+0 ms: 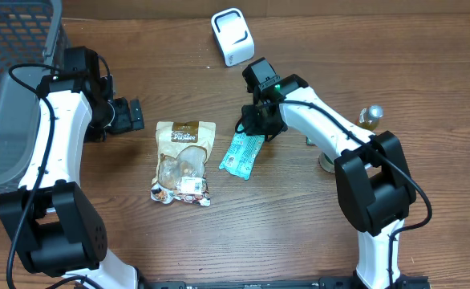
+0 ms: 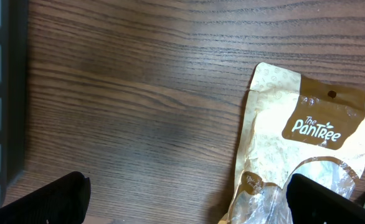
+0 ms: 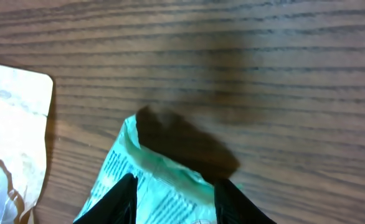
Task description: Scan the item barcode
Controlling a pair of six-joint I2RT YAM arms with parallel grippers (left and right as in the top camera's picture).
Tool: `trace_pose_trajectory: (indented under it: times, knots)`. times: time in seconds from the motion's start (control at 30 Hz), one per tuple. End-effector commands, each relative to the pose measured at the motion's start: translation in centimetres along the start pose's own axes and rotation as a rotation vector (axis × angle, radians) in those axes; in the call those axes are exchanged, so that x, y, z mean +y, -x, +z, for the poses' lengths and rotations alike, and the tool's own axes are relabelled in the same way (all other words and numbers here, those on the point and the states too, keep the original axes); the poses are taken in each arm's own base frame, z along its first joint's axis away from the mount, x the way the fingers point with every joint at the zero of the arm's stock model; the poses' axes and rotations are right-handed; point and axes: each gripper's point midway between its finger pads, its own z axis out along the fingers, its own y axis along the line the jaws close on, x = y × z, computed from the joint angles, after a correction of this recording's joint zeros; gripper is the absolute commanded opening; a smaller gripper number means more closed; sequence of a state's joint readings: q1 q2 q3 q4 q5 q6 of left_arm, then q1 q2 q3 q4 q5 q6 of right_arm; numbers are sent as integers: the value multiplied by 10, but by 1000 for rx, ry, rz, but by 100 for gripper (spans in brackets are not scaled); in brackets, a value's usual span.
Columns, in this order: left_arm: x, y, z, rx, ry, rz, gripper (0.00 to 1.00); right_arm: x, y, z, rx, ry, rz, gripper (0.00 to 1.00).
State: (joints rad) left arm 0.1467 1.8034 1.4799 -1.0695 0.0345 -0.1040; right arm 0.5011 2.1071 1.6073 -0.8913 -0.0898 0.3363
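A teal snack packet (image 1: 243, 156) lies flat on the wooden table right of centre. My right gripper (image 1: 259, 128) hovers over its far end. In the right wrist view the black fingers (image 3: 123, 196) stand apart on either side of the packet's printed top (image 3: 164, 180), open and not pinching it. A beige Pantree pouch (image 1: 184, 160) lies left of the packet, its barcode label at the near end. My left gripper (image 1: 131, 115) waits wide open just beyond the pouch's top left; its fingers (image 2: 52, 199) frame bare wood and the pouch's edge (image 2: 307, 143). The white scanner (image 1: 232, 36) stands at the back.
A grey mesh basket (image 1: 10, 80) fills the far left, and its dark wall (image 2: 2, 93) edges the left wrist view. A small bottle (image 1: 370, 118) and a round object (image 1: 327, 160) stand beside the right arm.
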Motion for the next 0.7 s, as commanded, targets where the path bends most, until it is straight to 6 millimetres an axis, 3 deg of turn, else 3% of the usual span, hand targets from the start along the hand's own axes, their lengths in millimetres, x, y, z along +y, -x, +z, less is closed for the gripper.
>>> trace_pose_trajectory:
  times: [0.0, 0.2, 0.47, 0.67]
  knots:
    - [-1, 6, 0, -7, -8, 4, 100, -1, -6, 11, 6, 1, -8, 38]
    - [-1, 6, 0, -7, -8, 4, 100, -2, -20, 17, 51, 15, -4, 38]
    - [-1, 6, 0, -7, -8, 4, 100, -15, -56, 12, 202, -40, 28, 43]
    - [-1, 6, 0, -7, -8, 4, 100, -17, -57, 6, 209, -44, 33, 44]
